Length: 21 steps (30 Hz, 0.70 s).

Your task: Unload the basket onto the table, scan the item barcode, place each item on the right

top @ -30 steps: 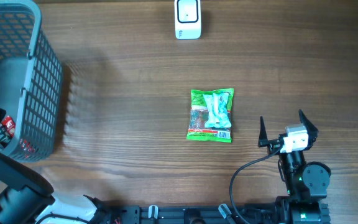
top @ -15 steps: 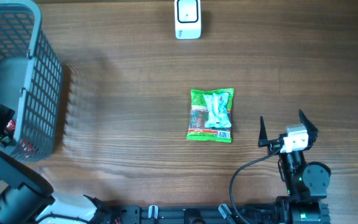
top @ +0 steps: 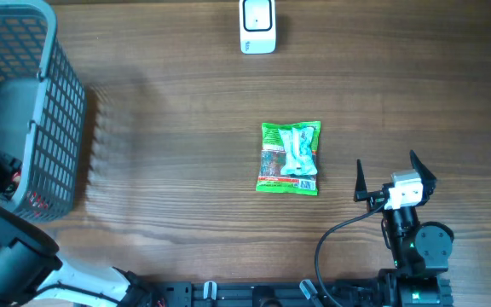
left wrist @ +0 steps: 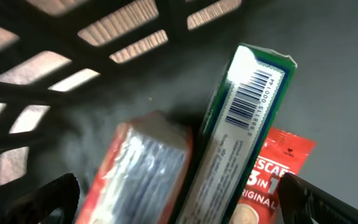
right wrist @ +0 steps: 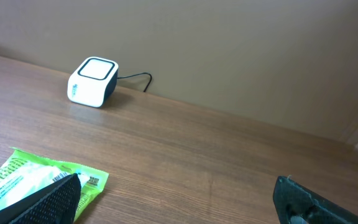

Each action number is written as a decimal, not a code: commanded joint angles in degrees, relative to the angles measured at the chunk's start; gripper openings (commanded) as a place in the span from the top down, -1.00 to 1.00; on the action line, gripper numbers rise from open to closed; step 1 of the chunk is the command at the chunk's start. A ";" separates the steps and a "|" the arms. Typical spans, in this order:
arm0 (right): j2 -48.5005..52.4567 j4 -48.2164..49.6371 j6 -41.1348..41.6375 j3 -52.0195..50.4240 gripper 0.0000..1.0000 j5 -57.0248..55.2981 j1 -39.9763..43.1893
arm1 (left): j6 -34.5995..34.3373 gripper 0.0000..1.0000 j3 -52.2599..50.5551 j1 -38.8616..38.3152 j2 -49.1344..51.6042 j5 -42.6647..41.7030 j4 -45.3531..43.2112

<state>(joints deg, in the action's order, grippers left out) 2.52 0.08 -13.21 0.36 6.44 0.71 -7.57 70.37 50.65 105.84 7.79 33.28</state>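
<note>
Green packet (top: 289, 159) lies on the surface (top: 169, 128) just left of the spread, empty right claw (top: 386, 162), scanner (top: 257, 26) well beyond. The left claw (left wrist: 179, 199), spread too, hangs in the basket (top: 58, 111) over a box (left wrist: 216, 168); pinch its narrow sides, sparing the barcode (left wrist: 248, 99).

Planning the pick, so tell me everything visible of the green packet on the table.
The green packet is a glossy, crinkly plastic pouch with crimped ends, printed pale blue and red-brown. It lies flat near the middle of the wooden table, a white barcode patch facing up at its near right corner. Only the table touches it; the open right gripper stands apart to its right.
</note>
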 commanded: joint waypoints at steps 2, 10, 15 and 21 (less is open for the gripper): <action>-0.09 0.31 -0.31 -0.04 -0.99 0.87 0.22 | -0.59 -0.96 0.79 0.42 0.83 -0.33 -0.50; -0.11 0.31 -0.31 -0.04 -0.99 0.87 0.22 | -0.59 -0.47 0.79 0.42 0.90 -0.31 -2.25; -0.09 0.31 -0.28 -0.04 -1.00 0.87 0.22 | -0.61 -0.51 0.72 0.42 3.30 -0.31 -2.84; -0.09 0.31 -0.28 -0.04 -0.99 0.87 0.22 | -0.63 -0.17 0.83 0.42 3.93 -0.35 -3.28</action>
<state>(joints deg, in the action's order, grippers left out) 2.52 0.08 -13.21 0.36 6.44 0.71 -7.90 70.52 50.63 108.57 7.38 29.98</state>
